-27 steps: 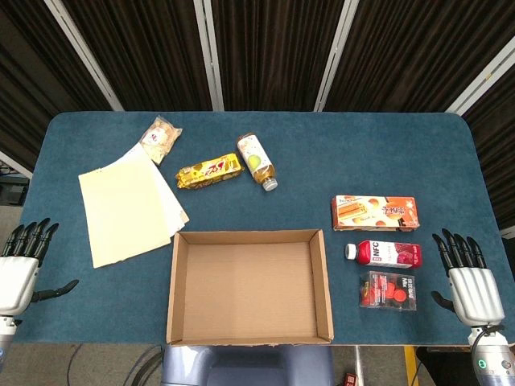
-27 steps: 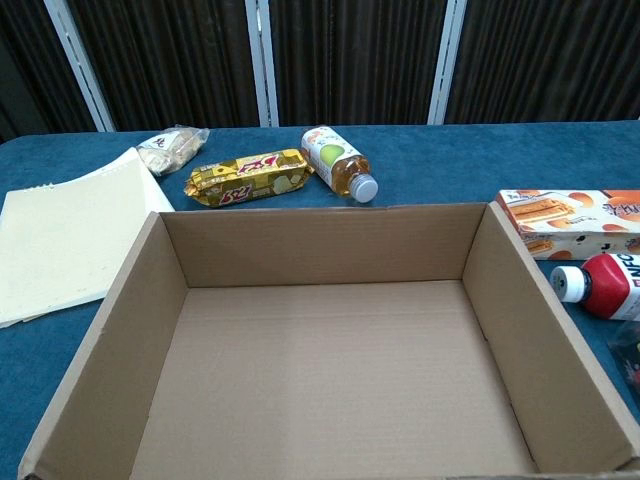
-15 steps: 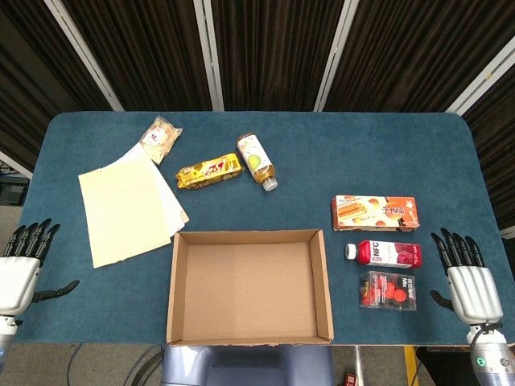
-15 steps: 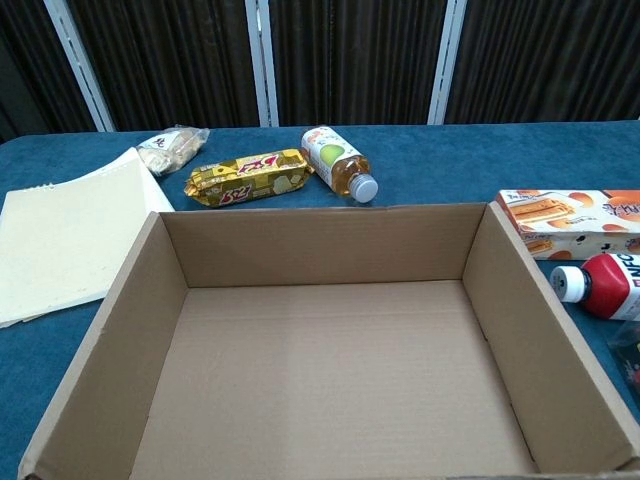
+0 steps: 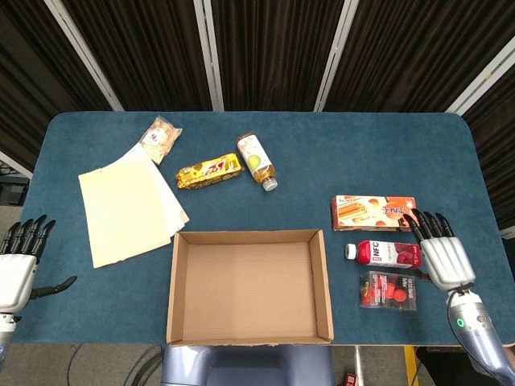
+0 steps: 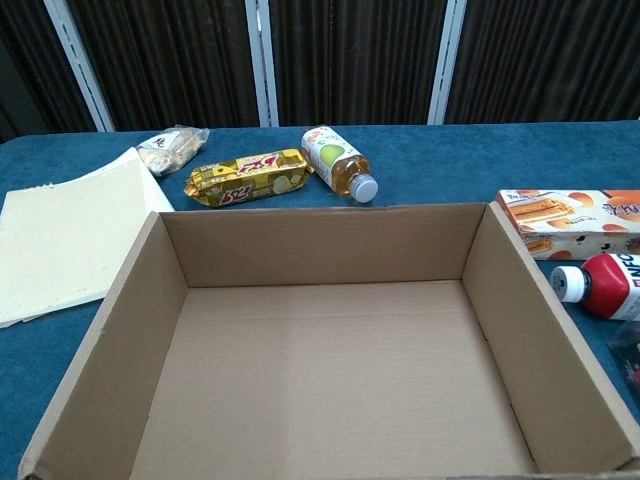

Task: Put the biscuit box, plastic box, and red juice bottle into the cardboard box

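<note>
1. I see plain brown corrugated card on the cardboard box (image 5: 249, 286), inside and out
2. It sits on a deep blue table (image 5: 322, 153)
3. Right of the cardboard box, the biscuit box (image 5: 375, 212) is orange with pale biscuit pictures
4. Below that, the red juice bottle (image 5: 385, 254) has a white cap and dark lettering
5. The plastic box (image 5: 387, 290) is clear, red pieces inside
6. Beyond the cardboard box, the snack bar (image 5: 209, 170) is gold with red print
7. Left of it, the paper sheets (image 5: 129, 206) are cream
</note>
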Controlling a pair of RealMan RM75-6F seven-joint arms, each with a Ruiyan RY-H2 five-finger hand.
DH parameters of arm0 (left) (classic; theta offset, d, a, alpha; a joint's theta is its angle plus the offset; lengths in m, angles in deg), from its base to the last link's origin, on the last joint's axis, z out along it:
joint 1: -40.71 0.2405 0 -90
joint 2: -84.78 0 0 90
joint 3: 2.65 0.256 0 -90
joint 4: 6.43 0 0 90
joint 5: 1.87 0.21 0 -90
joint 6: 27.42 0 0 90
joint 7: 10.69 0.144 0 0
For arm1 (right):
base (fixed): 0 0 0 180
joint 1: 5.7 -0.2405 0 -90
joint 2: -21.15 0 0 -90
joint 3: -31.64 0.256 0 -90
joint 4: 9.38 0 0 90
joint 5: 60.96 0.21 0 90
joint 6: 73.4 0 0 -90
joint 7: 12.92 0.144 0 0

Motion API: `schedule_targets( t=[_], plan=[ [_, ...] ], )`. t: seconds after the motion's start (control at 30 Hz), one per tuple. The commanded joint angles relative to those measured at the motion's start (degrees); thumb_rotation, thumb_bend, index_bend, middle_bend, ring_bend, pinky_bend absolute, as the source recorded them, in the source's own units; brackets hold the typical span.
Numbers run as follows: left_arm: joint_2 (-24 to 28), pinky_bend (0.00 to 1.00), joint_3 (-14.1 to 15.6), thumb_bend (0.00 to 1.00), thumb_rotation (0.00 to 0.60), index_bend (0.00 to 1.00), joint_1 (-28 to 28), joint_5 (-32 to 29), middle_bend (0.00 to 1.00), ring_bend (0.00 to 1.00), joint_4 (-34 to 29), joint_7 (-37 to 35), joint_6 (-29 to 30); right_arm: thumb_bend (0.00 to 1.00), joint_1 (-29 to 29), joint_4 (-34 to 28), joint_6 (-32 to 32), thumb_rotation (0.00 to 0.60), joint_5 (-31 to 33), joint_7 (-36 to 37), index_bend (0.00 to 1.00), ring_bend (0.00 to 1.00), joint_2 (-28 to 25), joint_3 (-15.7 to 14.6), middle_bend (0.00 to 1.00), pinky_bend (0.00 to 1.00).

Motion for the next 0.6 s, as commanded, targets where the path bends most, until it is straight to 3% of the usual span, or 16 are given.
schedule_targets(
  t=[0.03,0.3,0.6],
  plan=[
    [-0.59,0.00,-0.09,0.05,0.422,0.00,-0.11,-0.15,0.00,0.00,0.19,1.22,0.05,0.09,-6.24,3.23,8.25,0.600,4.07,-2.04,0.00,0.00,0.67,2.55,0.00,0.00],
    [-2.30,0.00,-0.60,0.06,0.423,0.00,-0.63,-2.17,0.00,0.00,1.24,4.05,-1.49,0.09,-13.70,11.13,19.38,0.600,8.05,-3.70,0.00,0.00,3.38,3.28,0.00,0.00],
    [-3.63,0.00,-1.30,0.05,0.421,0.00,-1.57,-4.88,0.00,0.00,2.59,5.50,-4.10,0.09,-18.84,20.53,27.59,0.600,12.25,-4.83,0.00,0.00,8.21,2.70,0.00,0.00]
  ],
)
